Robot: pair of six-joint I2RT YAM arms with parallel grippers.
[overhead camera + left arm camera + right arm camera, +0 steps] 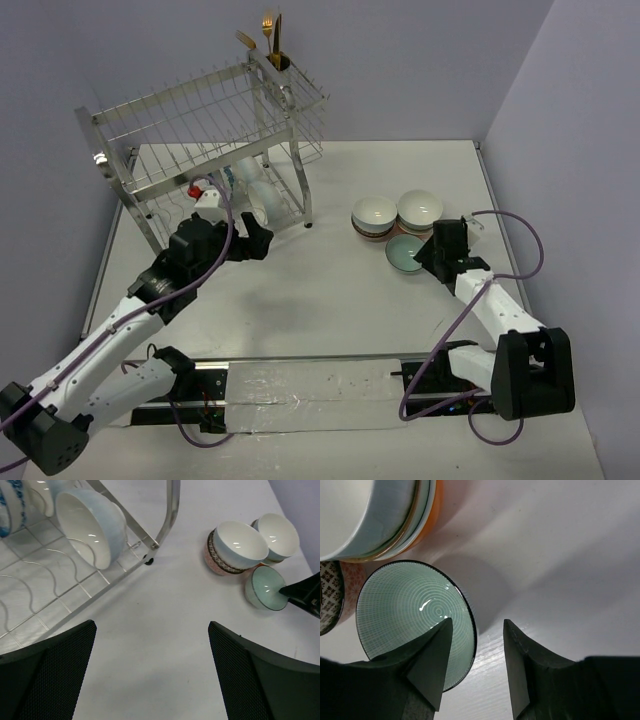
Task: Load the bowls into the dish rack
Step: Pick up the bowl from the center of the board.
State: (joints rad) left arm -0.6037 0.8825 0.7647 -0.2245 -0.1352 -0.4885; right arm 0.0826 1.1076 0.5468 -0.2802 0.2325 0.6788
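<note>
The dish rack (200,130) stands at the back left, with white bowls (255,190) on edge in its lower tier. One of them (92,527) leans in the tines just behind the rack's frame (170,510). My left gripper (262,240) hangs open and empty (152,630) over the table in front of the rack. At the right, a teal bowl (405,605) sits on the table. My right gripper (477,625) straddles its rim, one finger inside and one outside, with a gap still showing. It is at the teal bowl's right edge (425,255).
Two stacks of bowls (374,212) (419,208) sit just behind the teal bowl (403,253). One stack has an orange bowl (432,515) at its base, and a brown-patterned bowl (330,595) is beside it. Gold utensils (272,35) stand in the rack's corner cup.
</note>
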